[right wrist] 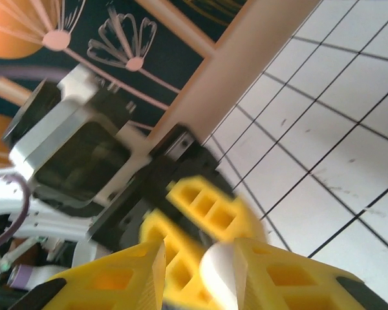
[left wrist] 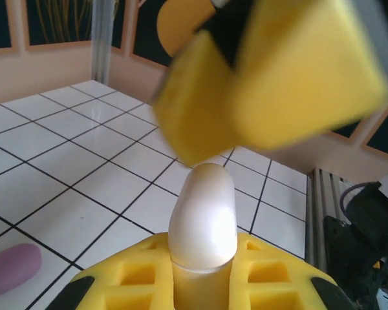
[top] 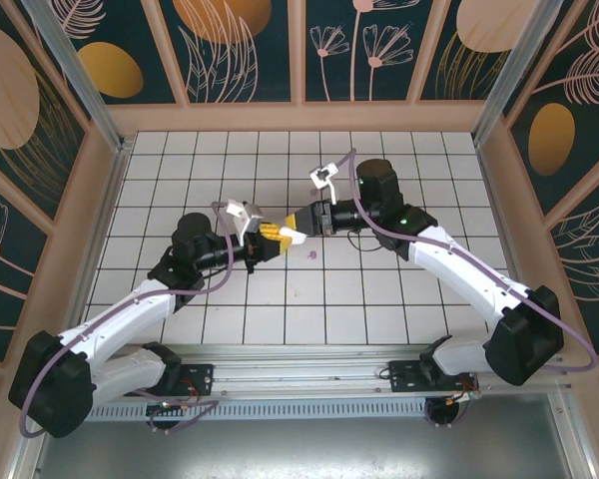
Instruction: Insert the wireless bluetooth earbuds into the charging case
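My left gripper (top: 275, 238) is shut on a white pebble-like charging case (left wrist: 204, 219), held above the tiles with its rounded end sticking out past the yellow fingers (left wrist: 271, 274). My right gripper (top: 296, 228) faces it from the right. Its yellow fingers (right wrist: 291, 278) are above the case's free end (right wrist: 216, 278). Neither finger grips the case yet. A small lilac rounded piece (top: 312, 254), apparently an earbud, lies on the floor just below the two grippers; another lies low left in the left wrist view (left wrist: 13, 268).
White tiled floor (top: 379, 289) with wooden walls (top: 299, 118) on three sides. A metal rail (top: 309, 361) carrying both arm bases runs along the near edge. The right wrist's white camera bracket (top: 324, 175) sticks up over the middle of the floor.
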You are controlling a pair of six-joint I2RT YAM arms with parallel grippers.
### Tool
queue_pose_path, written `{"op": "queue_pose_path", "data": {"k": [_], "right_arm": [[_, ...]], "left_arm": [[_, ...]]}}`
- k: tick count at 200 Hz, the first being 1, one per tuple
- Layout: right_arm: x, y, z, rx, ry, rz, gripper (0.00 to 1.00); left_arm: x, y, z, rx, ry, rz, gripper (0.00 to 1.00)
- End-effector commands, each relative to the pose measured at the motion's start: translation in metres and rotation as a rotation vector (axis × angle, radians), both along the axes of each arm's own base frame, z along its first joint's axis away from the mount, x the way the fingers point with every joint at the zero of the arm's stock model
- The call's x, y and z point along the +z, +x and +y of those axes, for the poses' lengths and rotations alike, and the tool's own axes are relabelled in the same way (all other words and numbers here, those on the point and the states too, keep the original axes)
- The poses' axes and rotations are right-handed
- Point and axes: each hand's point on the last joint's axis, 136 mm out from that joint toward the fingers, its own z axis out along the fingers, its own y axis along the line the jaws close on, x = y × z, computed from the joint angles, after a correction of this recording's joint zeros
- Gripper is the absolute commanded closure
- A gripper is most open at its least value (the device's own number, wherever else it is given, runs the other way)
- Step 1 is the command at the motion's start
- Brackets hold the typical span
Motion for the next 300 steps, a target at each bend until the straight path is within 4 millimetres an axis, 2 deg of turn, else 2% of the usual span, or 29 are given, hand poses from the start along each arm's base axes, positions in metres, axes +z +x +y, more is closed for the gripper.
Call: {"op": "queue_pose_path", "data": {"k": [1, 25, 74, 89, 120, 159, 172, 200, 259, 266, 278, 300], "right_arm": [[0.032, -0.037, -0.007, 0.120, 0.059, -0.089, 0.67], [0.041, -0.039, -0.020, 0.067, 0.045, -0.146, 0.65], [0.027, -0.001, -0.041, -0.198, 0.035, -0.167, 0.48], [0.022, 0.003, -0.039, -0.218, 0.069, -0.156, 0.44], [0.018, 0.005, -0.033, -0.208, 0.130, -0.132, 0.43], [0.022, -0.007, -0.015, -0.116, 0.171, -0.137, 0.43], [0.021, -0.009, -0.009, -0.099, 0.171, -0.140, 0.46], [0.020, -0.010, 0.000, -0.068, 0.173, -0.133, 0.60], [0.026, -0.011, 0.001, -0.060, 0.206, -0.141, 0.84], [0.026, -0.010, 0.001, -0.069, 0.205, -0.144, 0.86], [0.026, -0.008, 0.000, -0.080, 0.204, -0.149, 0.88], [0.027, -0.004, -0.002, -0.100, 0.203, -0.159, 0.89]], "left_arm": [[0.016, 0.005, 0.008, 0.011, -0.096, 0.014, 1.00], [0.016, 0.007, 0.015, 0.019, -0.122, 0.031, 1.00], [0.026, 0.001, 0.015, -0.025, -0.166, 0.049, 1.00], [0.034, -0.001, 0.015, -0.046, -0.196, 0.062, 1.00], [0.050, -0.005, 0.013, -0.084, -0.236, 0.073, 1.00], [0.062, -0.008, 0.011, -0.113, -0.258, 0.087, 1.00], [0.065, -0.008, 0.011, -0.117, -0.270, 0.090, 1.00], [0.070, -0.009, 0.012, -0.121, -0.287, 0.099, 1.00], [0.069, -0.007, 0.012, -0.102, -0.277, 0.118, 1.00], [0.068, -0.004, 0.013, -0.084, -0.269, 0.121, 0.91], [0.063, 0.002, 0.015, -0.037, -0.249, 0.142, 0.69], [0.058, 0.013, 0.025, 0.076, -0.227, 0.159, 0.41]]}}
